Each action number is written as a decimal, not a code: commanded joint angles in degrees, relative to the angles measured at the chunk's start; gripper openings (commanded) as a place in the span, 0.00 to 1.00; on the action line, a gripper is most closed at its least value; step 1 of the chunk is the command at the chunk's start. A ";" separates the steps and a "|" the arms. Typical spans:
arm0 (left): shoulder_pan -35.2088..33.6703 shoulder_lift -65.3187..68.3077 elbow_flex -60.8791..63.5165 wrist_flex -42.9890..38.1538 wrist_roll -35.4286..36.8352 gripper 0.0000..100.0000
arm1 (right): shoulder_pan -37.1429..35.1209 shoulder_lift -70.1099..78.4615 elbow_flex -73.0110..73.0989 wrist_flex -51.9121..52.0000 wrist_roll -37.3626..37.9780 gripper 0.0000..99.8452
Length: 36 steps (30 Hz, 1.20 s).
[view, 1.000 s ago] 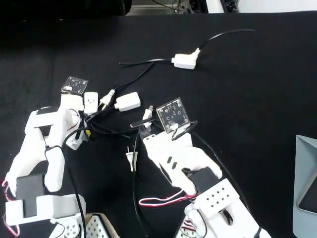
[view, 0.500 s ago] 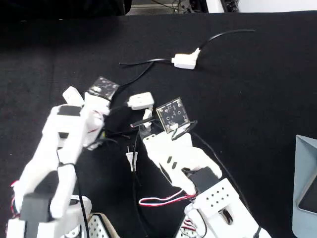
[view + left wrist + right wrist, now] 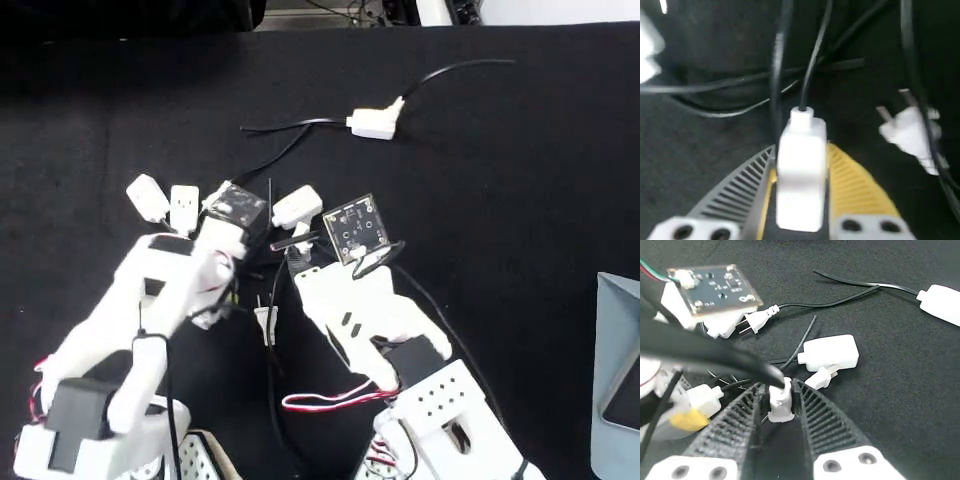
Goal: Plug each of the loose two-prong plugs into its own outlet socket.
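1. The black table (image 3: 520, 250) carries everything. My landmark is the middle socket block (image 3: 297, 205).
2. The right gripper (image 3: 779, 386) is just beside this block, on the side of the arm bases. It is closed on a small white plug (image 3: 780, 405).
3. The left gripper (image 3: 801, 148) is near the block, on the same side. It is clamped on a white piece (image 3: 801, 175); I cannot tell whether this is a plug or a socket, because its front is hidden.
4. A far socket block (image 3: 372, 123) lies well beyond the landmark.
5. A loose two-prong plug (image 3: 265, 322) lies farther from the block than both grippers, and it is not plugged in.
6. I judge that the step in hand is opening the left gripper to let go of its white piece. The prongs should face the slots squarely, the push should go straight along them, and the block needs bracing so that it does not slide.
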 commanded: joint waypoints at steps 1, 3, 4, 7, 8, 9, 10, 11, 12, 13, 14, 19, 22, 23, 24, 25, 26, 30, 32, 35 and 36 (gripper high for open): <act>-5.14 2.11 -4.18 0.44 0.35 0.32 | 0.62 -0.31 -0.66 -0.97 0.00 0.01; -7.16 2.11 -5.23 0.18 0.26 0.33 | 0.62 -0.31 -0.66 -0.97 0.00 0.01; -7.78 2.11 -5.49 -0.09 0.18 0.32 | 0.62 -0.31 -0.66 -0.97 0.00 0.01; -8.84 2.11 -6.99 0.35 -2.37 0.32 | 0.62 -0.31 -0.66 -0.97 0.00 0.01; -9.10 2.11 -7.25 0.35 -2.73 0.32 | 0.62 -0.31 -0.66 -0.97 0.00 0.01; -9.71 2.11 -7.60 0.35 -2.81 0.32 | 0.62 -0.31 -0.66 -0.97 0.00 0.01; -10.15 2.11 -7.78 0.35 -2.81 0.32 | 0.62 -0.31 -0.57 -0.97 0.00 0.01; -10.68 2.11 -7.96 0.35 -2.90 0.33 | 0.62 -0.31 -0.57 -0.97 0.00 0.01; -11.30 2.11 -8.48 0.35 -2.90 0.33 | 0.62 -0.31 -0.57 -0.97 0.00 0.01; -12.00 2.11 -8.84 0.35 -2.90 0.33 | 0.62 -0.31 -0.57 -0.97 0.00 0.01; -12.62 2.11 -9.10 0.35 -2.90 0.33 | 0.62 -0.31 -0.57 -0.97 0.00 0.01; -15.25 2.11 -10.95 0.97 -2.90 0.33 | 0.62 -0.31 -0.57 -0.97 0.00 0.01; -14.81 2.11 -14.20 6.07 -2.99 0.33 | 0.62 -0.31 -0.57 -0.97 0.00 0.01; -14.73 2.02 -15.60 8.00 -2.99 0.33 | 0.62 -0.31 -0.57 -0.97 0.00 0.01; -14.73 2.02 -17.27 9.93 -2.99 0.33 | 0.62 -0.31 -0.57 -0.97 0.00 0.01; -14.73 2.02 -18.95 11.69 -2.99 0.33 | 0.62 -0.31 -0.57 -0.97 0.00 0.01; -14.90 2.02 -20.35 12.92 -2.99 0.33 | 0.62 -0.31 -0.57 -0.97 0.00 0.01; -15.25 2.02 -22.90 15.56 -2.99 0.32 | 0.62 -0.31 -0.57 -0.97 0.00 0.01; -14.73 2.11 -22.81 16.53 -2.99 0.32 | 0.62 -0.31 -0.57 -0.97 0.00 0.01; -13.23 2.11 -21.49 16.97 -3.52 0.32 | 0.62 -0.31 -0.57 -0.97 0.00 0.01; -12.70 2.11 -20.79 17.05 -4.31 0.32 | 0.62 -0.31 -0.57 -0.97 0.00 0.01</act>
